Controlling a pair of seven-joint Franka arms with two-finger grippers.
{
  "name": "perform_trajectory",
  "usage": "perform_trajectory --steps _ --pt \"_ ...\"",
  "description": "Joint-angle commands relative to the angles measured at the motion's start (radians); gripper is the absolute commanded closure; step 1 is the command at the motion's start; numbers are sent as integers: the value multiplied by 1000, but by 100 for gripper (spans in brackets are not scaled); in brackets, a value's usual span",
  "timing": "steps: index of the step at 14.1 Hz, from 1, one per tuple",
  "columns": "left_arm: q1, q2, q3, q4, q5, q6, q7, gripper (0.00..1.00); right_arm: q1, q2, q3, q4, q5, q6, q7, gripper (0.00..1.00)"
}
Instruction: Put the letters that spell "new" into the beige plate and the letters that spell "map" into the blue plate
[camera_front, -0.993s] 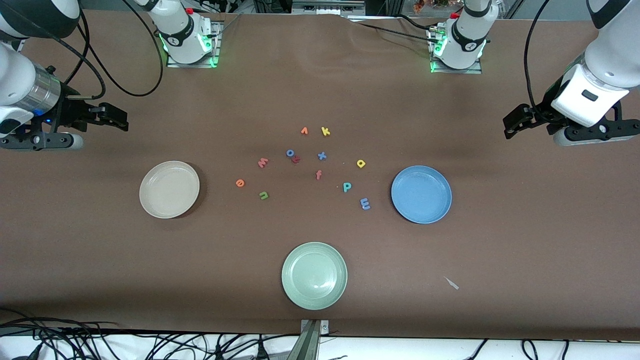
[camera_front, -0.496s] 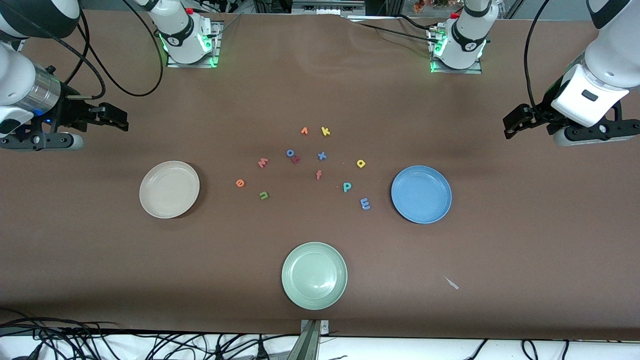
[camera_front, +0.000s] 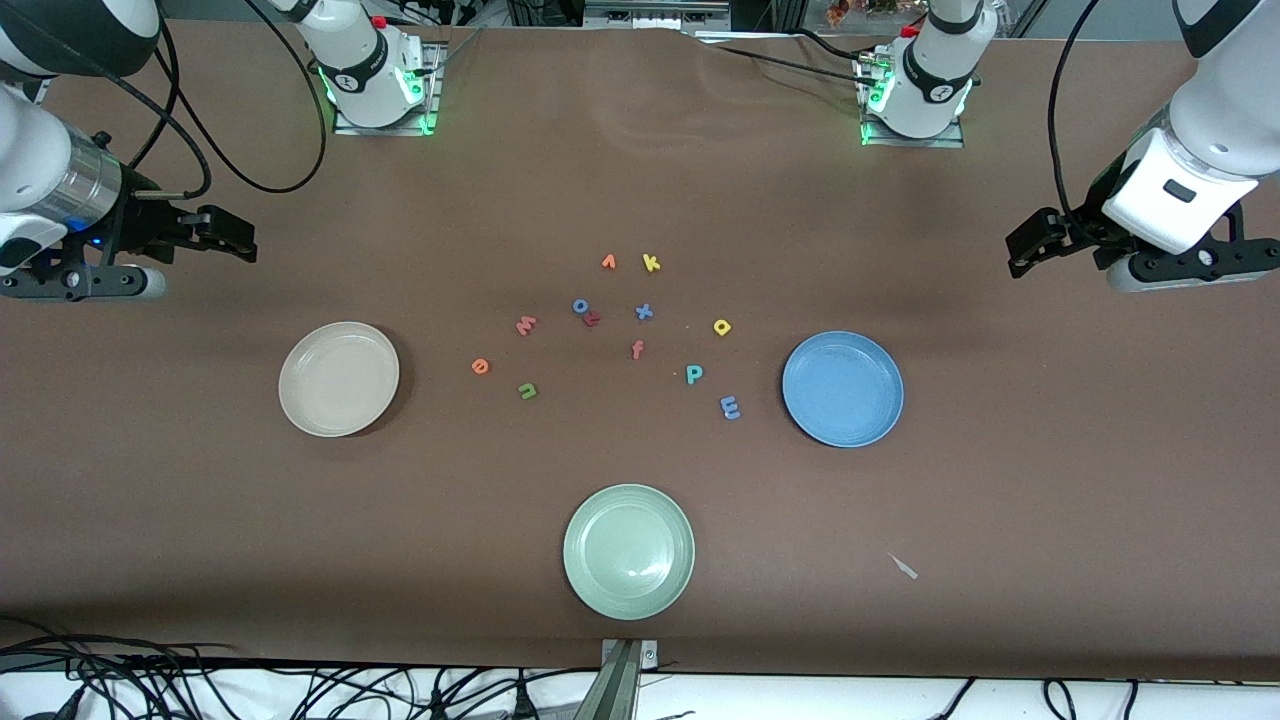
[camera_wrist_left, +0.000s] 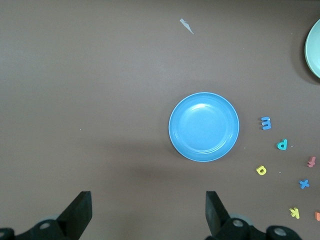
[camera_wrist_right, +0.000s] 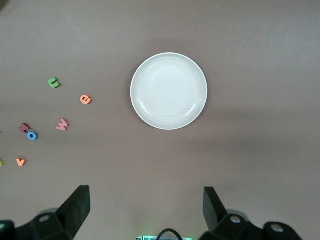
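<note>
The beige plate (camera_front: 339, 379) (camera_wrist_right: 169, 91) lies empty toward the right arm's end, the blue plate (camera_front: 843, 389) (camera_wrist_left: 204, 127) empty toward the left arm's end. Between them are the green n (camera_front: 528, 391), orange e (camera_front: 480, 366) and pink w (camera_front: 526, 325) near the beige plate. The periwinkle m (camera_front: 730, 407), yellow a (camera_front: 722, 327) and teal p (camera_front: 694, 374) lie near the blue plate. My right gripper (camera_front: 232, 240) (camera_wrist_right: 146, 207) hangs open over bare table by the beige plate. My left gripper (camera_front: 1028, 245) (camera_wrist_left: 148, 210) hangs open by the blue plate. Both hold nothing.
A pale green plate (camera_front: 629, 551) sits empty nearest the front camera. Other letters lie mid-table: blue o (camera_front: 580, 306), blue x (camera_front: 644, 312), pink-red f (camera_front: 637, 349), orange v (camera_front: 608, 262), yellow k (camera_front: 651, 263). A small white scrap (camera_front: 903, 566) lies near the front edge.
</note>
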Motion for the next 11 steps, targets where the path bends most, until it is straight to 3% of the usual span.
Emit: perform_trajectory --steps 1,7,11 --pt "6 -12 -4 -6 -17 1 16 0 -7 -6 3 -6 9 2 8 0" --pt "4 -12 -4 -6 -17 1 13 0 24 28 11 -4 8 13 0 0" --pt "4 -12 -5 -6 -17 1 11 0 110 127 11 19 -5 30 6 0"
